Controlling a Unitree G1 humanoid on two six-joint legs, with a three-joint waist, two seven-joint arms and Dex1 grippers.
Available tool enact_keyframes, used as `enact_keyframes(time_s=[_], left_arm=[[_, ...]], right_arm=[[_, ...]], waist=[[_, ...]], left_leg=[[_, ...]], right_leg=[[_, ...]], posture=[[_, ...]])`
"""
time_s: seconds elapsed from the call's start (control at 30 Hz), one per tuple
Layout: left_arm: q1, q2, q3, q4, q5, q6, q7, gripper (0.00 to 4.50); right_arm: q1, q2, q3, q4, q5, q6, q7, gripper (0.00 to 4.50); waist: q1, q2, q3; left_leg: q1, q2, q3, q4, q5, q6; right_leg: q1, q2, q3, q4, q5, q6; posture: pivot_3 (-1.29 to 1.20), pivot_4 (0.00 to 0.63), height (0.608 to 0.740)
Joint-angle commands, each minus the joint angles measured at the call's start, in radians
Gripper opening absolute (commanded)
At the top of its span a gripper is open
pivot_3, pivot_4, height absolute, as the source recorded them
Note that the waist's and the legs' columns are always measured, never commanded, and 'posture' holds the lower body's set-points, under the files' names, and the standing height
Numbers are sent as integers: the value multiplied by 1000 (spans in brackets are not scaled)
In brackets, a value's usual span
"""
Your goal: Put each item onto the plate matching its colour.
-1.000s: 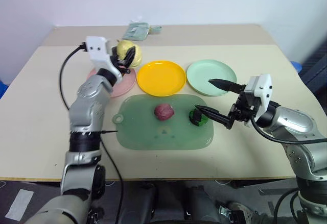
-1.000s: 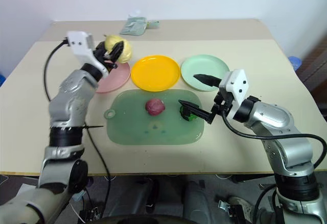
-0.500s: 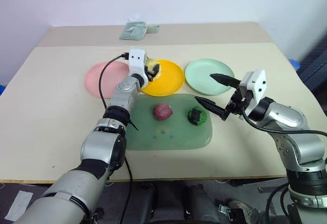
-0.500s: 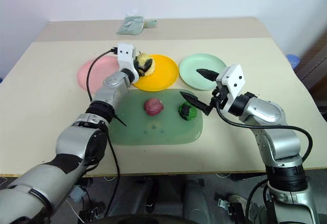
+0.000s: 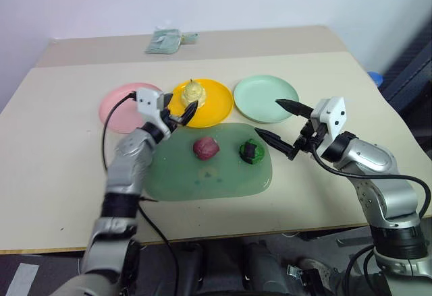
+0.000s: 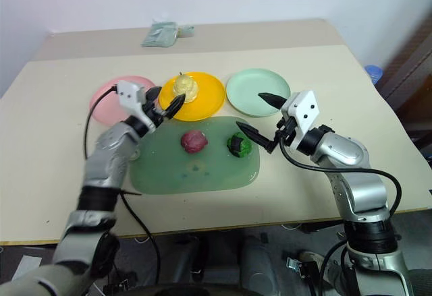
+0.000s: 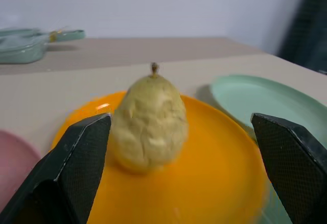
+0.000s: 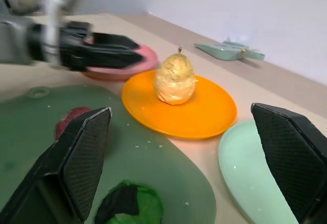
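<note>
Beige desk (image 5: 54,154) fills mid-frame: our pear (image 5: 193,93) stands on its matching orange-yellow plate (image 5: 217,100), so left gripper (image 5: 177,116) fingers gape; right gripper (image 5: 275,126) fingers spread beside the green ball (image 5: 251,152).

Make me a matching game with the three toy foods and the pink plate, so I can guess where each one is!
Things:
1. pear
2. red-purple ball
3. green ball
4. pink plate

Places or states:
A. on the green mat, nearer the right gripper
B. has no food on it
C. standing upright on the orange-yellow plate
D. on the green mat, in its middle

Pairs: 1-C, 2-D, 3-A, 4-B
</note>
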Motion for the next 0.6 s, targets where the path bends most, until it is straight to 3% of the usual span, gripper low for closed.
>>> enact_keyframes(time_s=[0.03,0.23,0.6], left_arm=[[97,93,33,-215,-137,108,-112,4472],[158,224,5,-263,-152,146,-231,4472],[-20,199,-195,10,32,4,-362,4472]], right_arm=[[12,1,-17,-52,29,2,6,4500],[100,-31,-54,-96,56,27,25,4500],[431,-148,-265,-324,146,130,24,4500]], waist=[[5,1,-1],[25,1,-1],[43,1,-1]], left_leg=[[0,0,0,0,-1,1],[1,0,0,0,-2,4],[1,1,0,0,-2,4]], right_leg=[[1,0,0,0,0,0],[2,0,0,-1,0,-1],[2,0,0,-2,0,-1]], posture=[[0,150,740],[0,150,740],[0,150,740]])
